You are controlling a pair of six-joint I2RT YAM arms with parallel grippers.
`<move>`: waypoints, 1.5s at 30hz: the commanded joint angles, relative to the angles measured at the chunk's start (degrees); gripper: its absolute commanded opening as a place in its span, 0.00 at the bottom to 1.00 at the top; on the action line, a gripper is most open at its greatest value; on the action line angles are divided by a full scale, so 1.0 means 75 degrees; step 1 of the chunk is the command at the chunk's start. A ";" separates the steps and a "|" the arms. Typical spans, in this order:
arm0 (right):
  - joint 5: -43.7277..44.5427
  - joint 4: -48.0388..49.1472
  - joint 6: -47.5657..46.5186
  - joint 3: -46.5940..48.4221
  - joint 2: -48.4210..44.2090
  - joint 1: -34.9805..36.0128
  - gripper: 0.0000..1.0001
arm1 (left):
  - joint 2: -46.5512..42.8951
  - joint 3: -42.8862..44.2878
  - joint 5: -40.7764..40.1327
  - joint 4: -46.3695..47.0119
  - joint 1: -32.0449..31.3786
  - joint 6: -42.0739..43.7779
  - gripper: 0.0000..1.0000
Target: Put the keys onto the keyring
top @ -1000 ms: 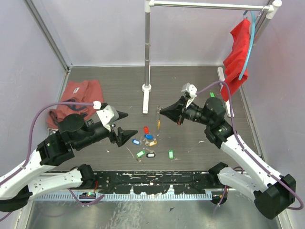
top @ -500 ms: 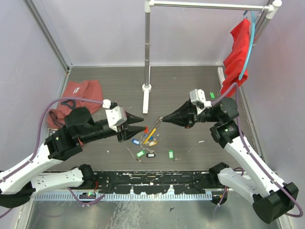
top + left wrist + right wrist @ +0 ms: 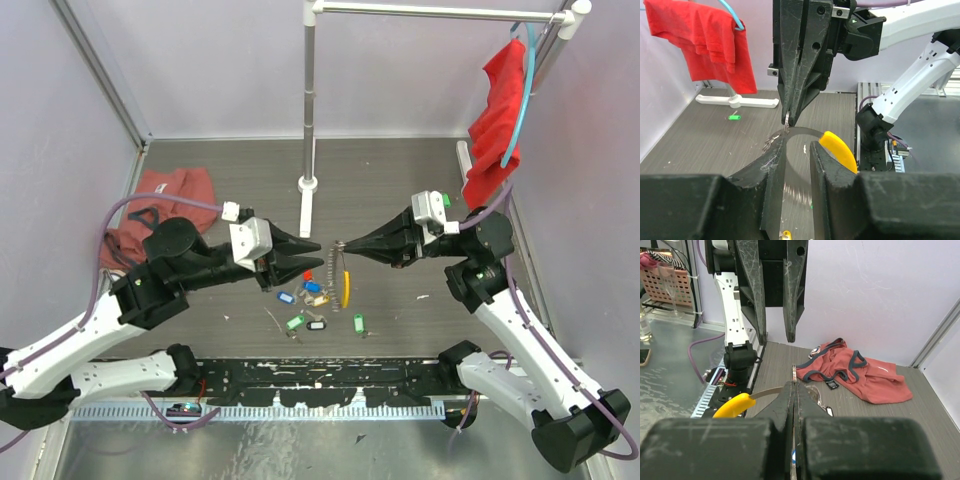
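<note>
- Spanning the overhead view, the grey wood-grain table (image 3: 400, 180) is boxed by pale walls at the back and on both sides. A black slotted rail (image 3: 330, 370) runs along its near edge between the arm bases.
- A metal stand (image 3: 308, 120) rises from a foot just behind the two claws. Its crossbar runs to the right, and the top of the picture cuts it off.
- A red cloth (image 3: 497, 120) hangs from that bar at the right wall, above the right arm.
- A pink shirt (image 3: 160, 195) lies crumpled by the left wall, and the left arm covers part of it.
- The right gripper (image 3: 348, 245) has its fingers pressed together on the wire of the keyring (image 3: 345, 285) and holds it above the table. The ring's yellow section hangs toward the near edge.
- The left gripper (image 3: 312, 262) faces it, its tips just beside the ring and its fingers (image 3: 822, 170) a little apart with a narrow gap. In the left wrist view the wire arcs past those tips, and I cannot tell whether it touches either one.
- The keys (image 3: 311, 286) lie scattered on the table under and just in front of the claws. Blue, green and black tags can be made out. Some tags are partly hidden by the left claw, and the metal blades are small but visible.
- A lone green tag (image 3: 444, 198) lies well apart from them, near the right wall.
- The widest bare tabletop lies to the right of the stand, behind the right gripper.
</note>
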 commanded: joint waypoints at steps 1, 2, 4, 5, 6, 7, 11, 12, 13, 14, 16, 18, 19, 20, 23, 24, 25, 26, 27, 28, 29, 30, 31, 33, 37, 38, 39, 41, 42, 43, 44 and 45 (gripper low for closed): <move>0.0193 0.0720 0.0175 0.0313 -0.0008 0.0056 0.01 | 0.0234 0.0152 0.0037 0.0680 0.0026 0.0057 0.32; 0.0190 0.0791 0.0208 0.0301 -0.0008 0.0062 0.01 | 0.0297 0.0144 0.0033 0.0724 0.0023 0.0059 0.31; 0.0173 0.0862 0.0263 0.0282 -0.0013 0.0074 0.01 | 0.0394 0.0132 0.0029 0.0796 0.0017 0.0053 0.31; 0.0158 0.0889 0.0284 0.0283 -0.0014 0.0086 0.01 | 0.0425 0.0126 0.0035 0.0827 0.0019 0.0058 0.31; 0.0153 0.0888 0.0285 0.0277 -0.0031 0.0093 0.01 | 0.0453 0.0130 0.0023 0.0841 0.0025 0.0072 0.31; 0.0157 0.0888 0.0295 0.0276 -0.0046 0.0104 0.01 | 0.0469 0.0131 0.0011 0.0850 0.0025 0.0075 0.31; 0.0152 0.0910 0.0313 0.0292 -0.0079 0.0154 0.01 | 0.0483 0.0081 -0.0034 0.0967 0.0024 0.0077 0.31; 0.0151 0.0920 0.0319 0.0288 -0.0080 0.0175 0.01 | 0.0491 0.0067 -0.0034 0.0997 0.0025 0.0070 0.31; 0.0157 0.0948 0.0342 0.0291 -0.0078 0.0195 0.01 | 0.0512 0.0069 -0.0034 0.1022 0.0026 0.0065 0.31; 0.0162 0.0972 0.0346 0.0300 -0.0080 0.0206 0.01 | 0.0527 0.0084 -0.0035 0.1039 0.0023 0.0064 0.31; 0.0161 0.0993 0.0360 0.0315 -0.0067 0.0252 0.01 | 0.0569 0.0101 -0.0027 0.1055 0.0025 0.0053 0.31; 0.0168 0.1004 0.0370 0.0318 -0.0066 0.0280 0.01 | 0.0606 0.0124 -0.0018 0.1055 0.0024 0.0052 0.31; 0.0174 0.1005 0.0361 0.0312 -0.0069 0.0295 0.01 | 0.0622 0.0123 0.0000 0.1047 0.0022 0.0055 0.31; 0.0180 0.1015 0.0366 0.0317 -0.0077 0.0295 0.01 | 0.0630 0.0137 0.0005 0.1044 0.0025 0.0056 0.31; 0.0189 0.1017 0.0360 0.0312 -0.0108 0.0318 0.01 | 0.0661 0.0143 0.0026 0.1036 0.0023 0.0052 0.31; 0.0195 0.1017 0.0366 0.0317 -0.0119 0.0324 0.01 | 0.0680 0.0136 0.0039 0.1029 0.0022 0.0052 0.31; 0.0206 0.1023 0.0360 0.0312 -0.0132 0.0325 0.01 | 0.0681 0.0137 0.0044 0.1021 0.0025 0.0052 0.31; 0.0199 0.1021 0.0360 0.0311 -0.0126 0.0331 0.01 | 0.0697 0.0135 0.0043 0.1012 0.0026 0.0049 0.31; 0.0204 0.1017 0.0360 0.0311 -0.0138 0.0327 0.01 | 0.0707 0.0150 0.0054 0.1009 0.0020 0.0036 0.30; 0.0207 0.1017 0.0350 0.0308 -0.0137 0.0330 0.01 | 0.0703 0.0156 0.0078 0.1000 0.0024 0.0030 0.27; 0.0209 0.1017 0.0348 0.0301 -0.0140 0.0330 0.01 | 0.0718 0.0154 0.0089 0.0997 0.0022 0.0013 0.26; 0.0218 0.1017 0.0348 0.0302 -0.0153 0.0336 0.01 | 0.0722 0.0156 0.0111 0.0994 0.0025 0.0009 0.25; 0.0227 0.1017 0.0350 0.0291 -0.0158 0.0338 0.01 | 0.0735 0.0164 0.0120 0.0986 0.0026 0.0002 0.23; 0.0229 0.1020 0.0354 0.0279 -0.0149 0.0342 0.01 | 0.0764 0.0171 0.0133 0.0985 0.0025 -0.0016 0.21; 0.0247 0.1017 0.0333 0.0248 -0.0159 0.0342 0.01 | 0.0827 0.0206 0.0123 0.0965 0.0020 -0.0017 0.13; 0.0254 0.1017 0.0327 0.0236 -0.0170 0.0345 0.01 | 0.0837 0.0205 0.0113 0.0953 0.0025 -0.0018 0.11; 0.0256 0.1004 0.0318 0.0230 -0.0178 0.0361 0.01 | 0.0856 0.0219 0.0101 0.0934 0.0026 -0.0009 0.08; 0.0256 0.0862 0.0243 0.0258 -0.0184 0.0354 0.01 | 0.0880 0.0251 0.0075 0.0836 0.0026 0.0030 0.01; 0.0248 0.0680 0.0145 0.0288 -0.0195 0.0354 0.01 | 0.0882 0.0283 0.0047 0.0757 0.0020 0.0070 0.00; 0.0230 0.0487 -0.0026 0.0339 -0.0197 0.0354 0.01 | 0.0876 0.0313 0.0018 0.0672 0.0025 0.0126 0.00; 0.0218 0.0223 -0.0194 0.0391 -0.0221 0.0359 0.01 | 0.0859 0.0336 0.0006 0.0588 0.0025 0.0195 0.00; 0.0211 -0.0055 -0.0374 0.0453 -0.0238 0.0363 0.03 | 0.0838 0.0359 -0.0013 0.0500 0.0023 0.0264 0.00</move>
